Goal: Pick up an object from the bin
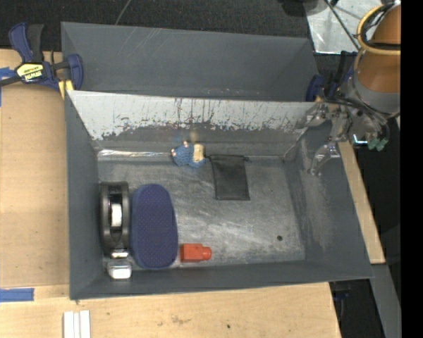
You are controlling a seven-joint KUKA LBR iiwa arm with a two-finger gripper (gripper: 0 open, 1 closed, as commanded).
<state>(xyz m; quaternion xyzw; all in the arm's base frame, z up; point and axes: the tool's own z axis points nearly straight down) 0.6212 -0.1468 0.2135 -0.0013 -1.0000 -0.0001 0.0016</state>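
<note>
Up at the right side of the grey metal bin [197, 69], the two-finger gripper [323, 141] hangs over the sloping right wall near the back corner, below the arm's orange cover [384, 41]. Whether it is spread wide, set narrow or closed cannot be told from this angle. It is well apart from every loose thing on the floor. Nearest to it is a flat dark grey square pad [230, 177], lying at the back of the floor about midway across, to the gripper's left in the view. Near that pad's back left corner, at the foot of the back wall, sits a small blue and tan lump [188, 153], too small to tell its kind. The other things lie together at the left front of the floor. A black round case with a white centre [114, 215] stands against the left wall. A dark blue oval cushion with a dotted surface [154, 225] lies touching the case's right side. A small white and silver piece [119, 270] rests in the front left corner, just in front of the case. A small orange-red block [194, 253] lies near the front wall, touching the cushion's front right end.
</note>
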